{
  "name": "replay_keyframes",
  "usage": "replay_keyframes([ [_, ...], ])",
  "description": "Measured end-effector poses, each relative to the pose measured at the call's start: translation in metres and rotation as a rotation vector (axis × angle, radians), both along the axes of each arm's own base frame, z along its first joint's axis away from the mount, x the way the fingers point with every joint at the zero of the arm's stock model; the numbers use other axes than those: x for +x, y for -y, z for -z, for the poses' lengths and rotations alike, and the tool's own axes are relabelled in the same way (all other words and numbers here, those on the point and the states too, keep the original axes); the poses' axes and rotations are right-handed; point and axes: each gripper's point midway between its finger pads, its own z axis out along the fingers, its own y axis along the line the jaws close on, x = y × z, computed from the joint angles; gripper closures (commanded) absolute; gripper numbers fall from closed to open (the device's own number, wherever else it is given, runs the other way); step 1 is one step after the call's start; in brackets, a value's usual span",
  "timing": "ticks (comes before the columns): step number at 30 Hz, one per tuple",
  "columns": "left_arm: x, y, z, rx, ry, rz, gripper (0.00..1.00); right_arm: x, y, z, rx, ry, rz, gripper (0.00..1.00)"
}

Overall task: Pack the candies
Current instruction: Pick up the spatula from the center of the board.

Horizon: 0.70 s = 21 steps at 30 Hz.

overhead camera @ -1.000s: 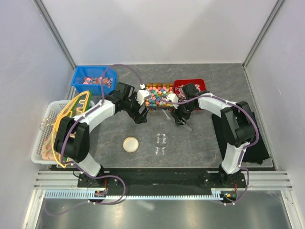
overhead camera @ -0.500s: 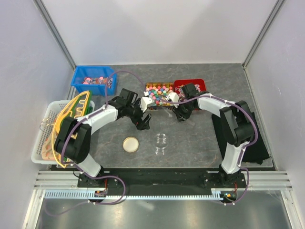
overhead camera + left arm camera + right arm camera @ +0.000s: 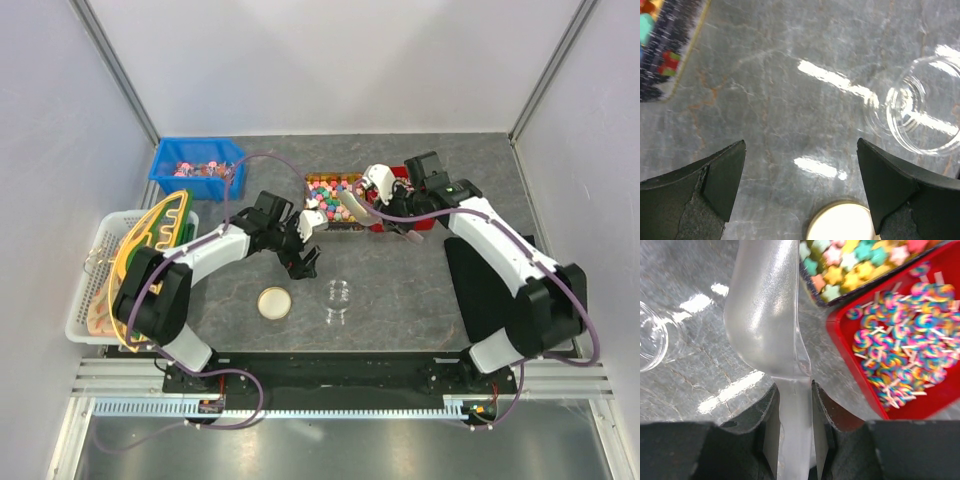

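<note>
Sitting at the far left is a white basket (image 3: 90, 262), and behind it, in the back left corner of the counter (image 3: 420, 290), a blue bin (image 3: 195, 170) of wrapped sweets. The left fingers (image 3: 715, 180) hang spread wide with nothing between them. They are above bare counter, with the tray behind them and two things in front of them. One is a round cream lid (image 3: 273, 302) lying flat, and just to its right, apart from it, a clear jar (image 3: 338, 297) stands open. Behind these, at the middle back, the candies (image 3: 840, 270) fill a dark tray (image 3: 345, 227): small star-shaped pieces in pink, yellow, green and blue. The right fingers (image 3: 765, 420) are clamped tight on the handle of a clear plastic scoop (image 3: 767, 310). Its bowl reaches out beside the tray's near right corner, and whether it carries anything cannot be told. Just beside the tray on the right stands a red bin (image 3: 845, 352) of rainbow-swirl lollipops.
</note>
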Motion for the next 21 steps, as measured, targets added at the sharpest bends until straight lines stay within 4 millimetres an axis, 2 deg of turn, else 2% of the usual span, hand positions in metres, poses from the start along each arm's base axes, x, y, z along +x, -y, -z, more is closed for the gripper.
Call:
replay_keyframes([
  [3, -0.010, -0.001, -0.003, -0.015, -0.008, 0.021, 0.00, -0.001, 0.003, -0.023, 0.024, 0.047, 0.037, 1.00],
  [5, -0.014, 0.000, -0.012, -0.035, 0.003, 0.036, 0.00, 0.001, 0.004, -0.039, 0.042, 0.078, 0.068, 1.00],
  [8, -0.015, 0.001, -0.030, -0.057, 0.041, 0.042, 0.00, 0.002, 0.004, -0.061, 0.072, 0.122, 0.097, 1.00],
  [10, -0.009, 0.003, -0.050, -0.070, 0.075, 0.038, 0.00, 0.005, 0.004, -0.075, 0.079, 0.160, 0.111, 1.00],
  [12, 0.004, 0.006, -0.082, -0.097, 0.129, 0.025, 0.00, 0.009, 0.004, -0.086, 0.070, 0.213, 0.126, 1.00],
  [15, 0.034, 0.011, -0.158, -0.177, 0.249, -0.018, 0.00, 0.012, 0.002, -0.093, 0.040, 0.288, 0.142, 1.00],
  [18, 0.056, 0.005, -0.237, -0.278, 0.350, -0.073, 0.00, 0.010, 0.006, -0.088, -0.014, 0.355, 0.165, 1.00],
  [19, 0.059, 0.001, -0.257, -0.311, 0.358, -0.083, 0.00, 0.010, 0.009, -0.085, -0.040, 0.381, 0.176, 1.00],
  [21, 0.062, -0.004, -0.285, -0.367, 0.357, -0.094, 0.00, 0.007, 0.015, -0.079, -0.089, 0.433, 0.195, 1.00],
])
